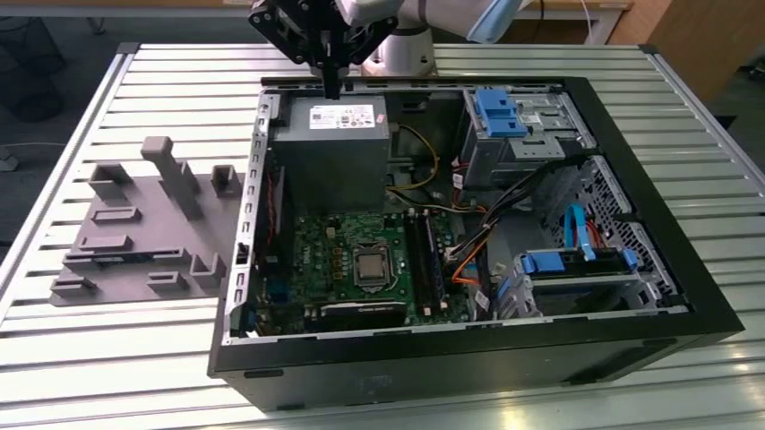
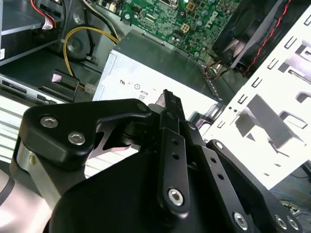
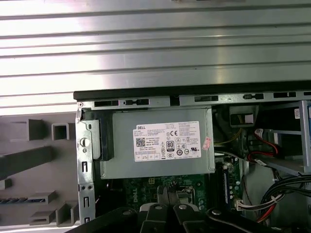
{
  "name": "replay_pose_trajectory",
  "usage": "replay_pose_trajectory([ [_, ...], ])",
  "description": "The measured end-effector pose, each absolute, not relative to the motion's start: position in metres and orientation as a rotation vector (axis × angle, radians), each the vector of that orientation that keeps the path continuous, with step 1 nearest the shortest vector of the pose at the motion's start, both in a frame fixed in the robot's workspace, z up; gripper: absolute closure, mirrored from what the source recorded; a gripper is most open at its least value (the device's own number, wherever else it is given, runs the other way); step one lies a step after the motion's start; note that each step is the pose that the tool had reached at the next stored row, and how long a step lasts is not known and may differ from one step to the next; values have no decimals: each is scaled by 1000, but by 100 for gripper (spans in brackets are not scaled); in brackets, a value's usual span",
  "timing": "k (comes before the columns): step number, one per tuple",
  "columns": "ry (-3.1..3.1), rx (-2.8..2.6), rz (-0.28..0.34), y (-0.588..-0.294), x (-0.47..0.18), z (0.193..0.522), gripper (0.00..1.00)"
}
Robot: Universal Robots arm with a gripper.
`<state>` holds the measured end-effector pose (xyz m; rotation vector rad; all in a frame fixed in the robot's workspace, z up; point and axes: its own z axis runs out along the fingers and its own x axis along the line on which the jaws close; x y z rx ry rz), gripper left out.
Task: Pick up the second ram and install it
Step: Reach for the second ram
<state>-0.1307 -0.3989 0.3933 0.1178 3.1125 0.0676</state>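
Exterior view shows a ribbed silver table [image 1: 120, 376] holding an open black computer case [image 1: 478, 358]. The gripper [image 1: 331, 90], pinched together, hangs at its 12 o'clock edge. Brown wood [image 1: 700, 36] stands behind.

We lose the arm [image 1: 472, 13] at the exterior view's top edge, the end effector [image 2: 167, 98] covers part of the power supply [image 2: 155, 58] in the second wrist view

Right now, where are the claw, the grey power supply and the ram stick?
claw [image 1: 331, 88]: exterior view, midway between its fingertips.
grey power supply [image 1: 329, 161]: exterior view, middle of its grey face.
second ram [image 3: 24, 200]: first wrist view, middle of its visible length.
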Motion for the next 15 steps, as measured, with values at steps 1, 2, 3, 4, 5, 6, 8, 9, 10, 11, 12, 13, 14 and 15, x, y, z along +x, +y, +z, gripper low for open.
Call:
replay_pose_trajectory([
  [1, 3113, 118, 68, -399, -131, 393, 89],
  [2, 3113, 118, 68, -399, -131, 393, 89],
  [3, 3113, 118, 68, -399, -131, 393, 89],
  [4, 3113, 118, 68, -399, -131, 393, 89],
  [5, 3112, 118, 68, -399, -131, 393, 89],
  [6, 3112, 118, 68, -399, -131, 393, 89],
  [8, 3112, 118, 68, -399, -132, 393, 89],
  [9, 3112, 118, 68, -399, -133, 393, 89],
  [10, 3112, 118, 68, -399, -134, 393, 89],
  [11, 3112, 118, 68, -399, -134, 393, 89],
  [12, 3112, 118, 68, -399, -135, 393, 89],
  [13, 3112, 118, 68, -399, -135, 393, 89],
  [14, 3112, 118, 68, -399, -136, 393, 89],
  [15, 3112, 118, 68, -399, -137, 393, 89],
])
